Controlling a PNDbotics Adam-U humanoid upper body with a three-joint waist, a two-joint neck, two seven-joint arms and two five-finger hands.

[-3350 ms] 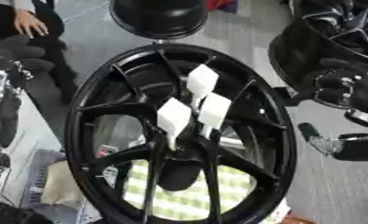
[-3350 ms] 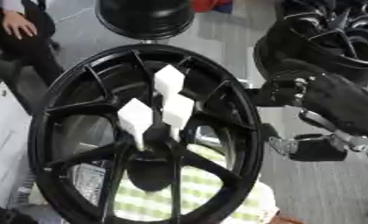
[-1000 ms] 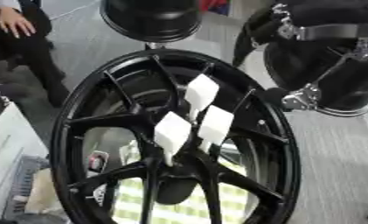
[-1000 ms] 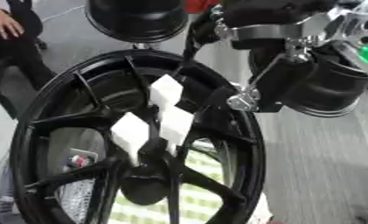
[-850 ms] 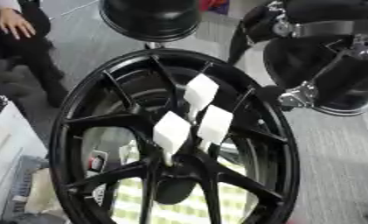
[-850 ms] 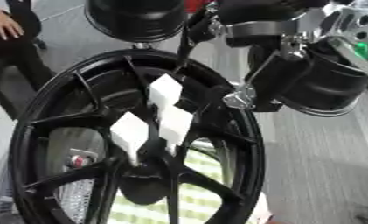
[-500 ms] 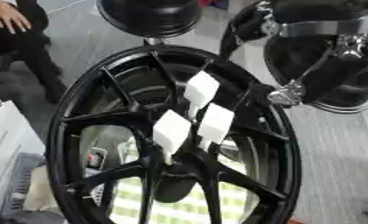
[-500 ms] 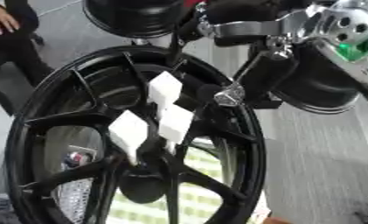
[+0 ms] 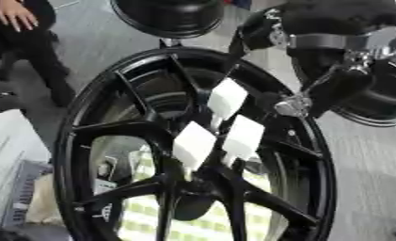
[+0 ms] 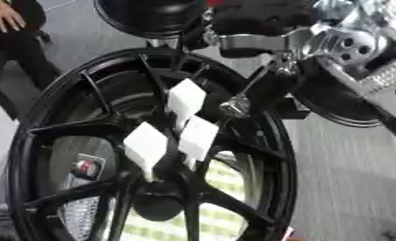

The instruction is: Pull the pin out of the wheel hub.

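A black spoked wheel (image 9: pixel 94 141) fills both views, standing tilted. Three white block-headed pins stick out of its hub: one uppermost (image 9: pixel 227 98), one lower left (image 9: pixel 193 143) and one lower right (image 9: pixel 243 136). My right hand (image 9: pixel 339 87) comes in from the upper right on a black and silver arm. It hovers over the wheel's upper right rim, open and holding nothing. One straight finger (image 10: pixel 235 105) ends a short way right of the uppermost pin, apart from it. My left hand just shows at the left edge of the left eye view.
A second black wheel (image 9: pixel 172 16) stands behind, and a third (image 9: pixel 386 101) lies at the right under my arm. A green-and-white checked cloth (image 9: pixel 151 221) shows through the spokes. A seated person (image 9: pixel 16 28) is at the upper left, and a white box (image 9: pixel 7 155) at the left edge.
My right arm has risen from the lower right to the upper right, then swung left, bringing the hand nearer the uppermost pin. The pins have not moved.
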